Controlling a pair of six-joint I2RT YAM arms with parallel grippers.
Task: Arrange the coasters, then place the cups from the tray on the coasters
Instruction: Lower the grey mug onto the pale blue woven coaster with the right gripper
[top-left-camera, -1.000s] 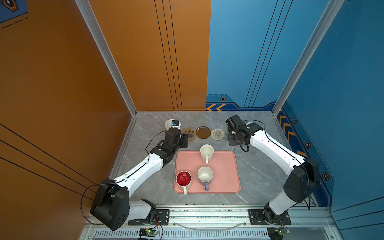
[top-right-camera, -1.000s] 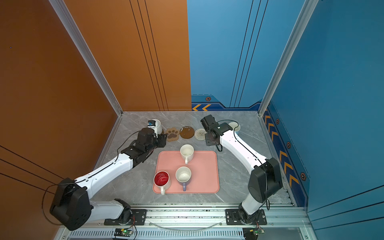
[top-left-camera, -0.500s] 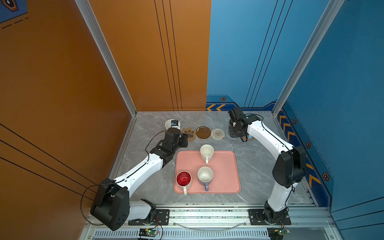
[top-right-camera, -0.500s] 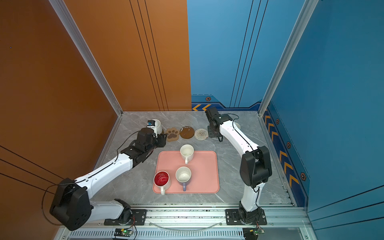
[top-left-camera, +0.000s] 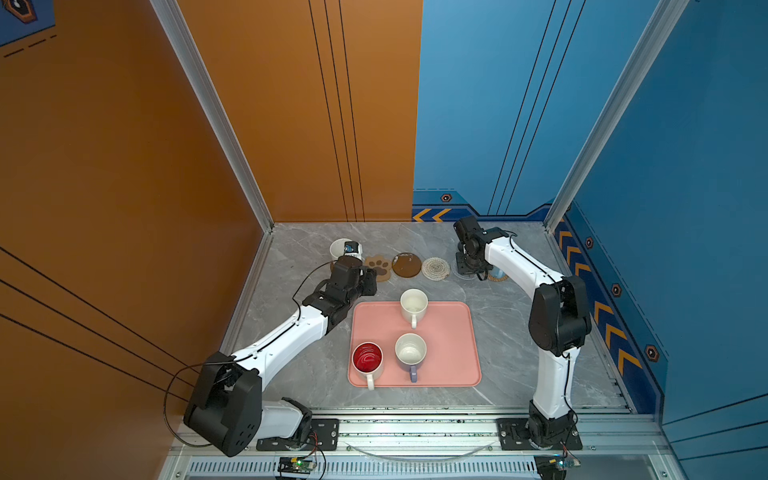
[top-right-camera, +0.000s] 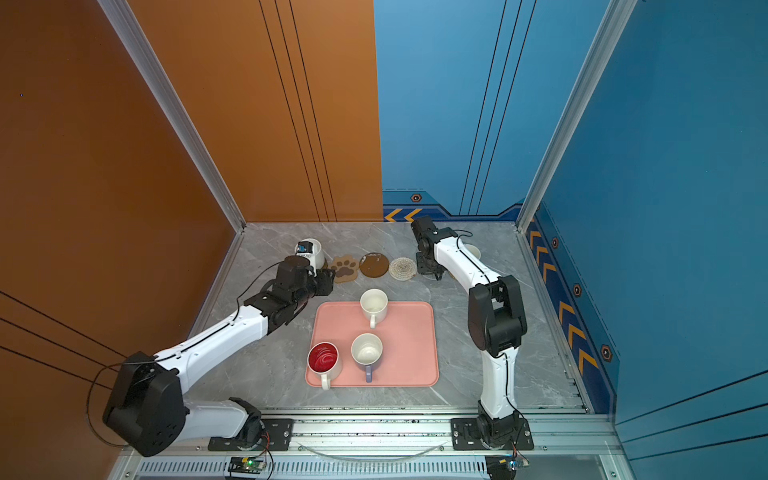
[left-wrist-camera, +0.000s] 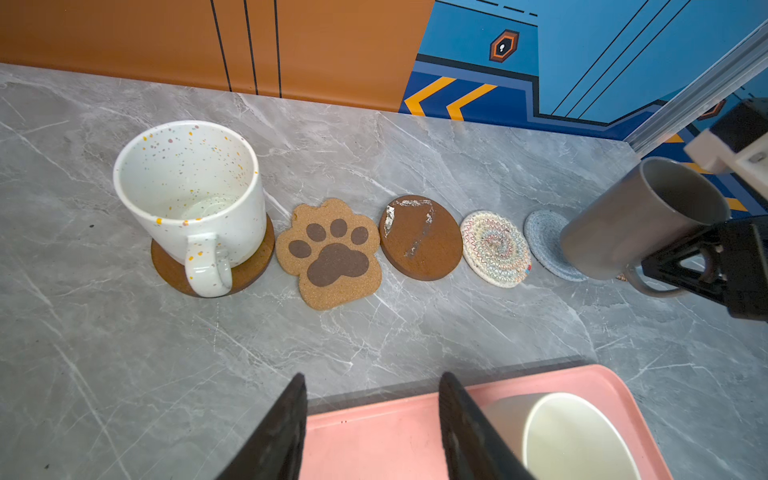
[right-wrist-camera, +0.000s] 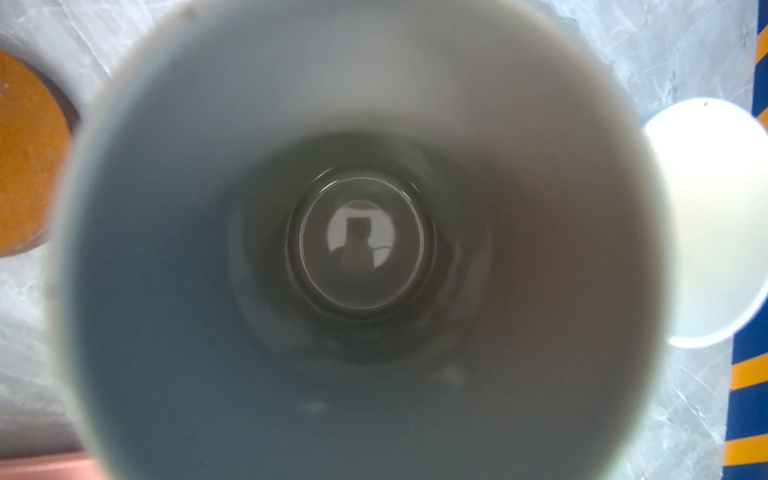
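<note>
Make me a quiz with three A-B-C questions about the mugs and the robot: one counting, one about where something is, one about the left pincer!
1. How many mugs stand on the pink tray?
A. one
B. two
C. three

2. Where is the speckled mug?
A. on the tray
B. on a brown disc coaster
C. on the paw coaster

3. The left pincer is:
A. open, holding nothing
B. shut on a mug
C. shut on a coaster

Answers:
1. C: the white mug, red-lined mug and lavender mug stand there.
2. B: the brown rim shows under it.
3. A: its jaws stand apart with nothing gripped.
</note>
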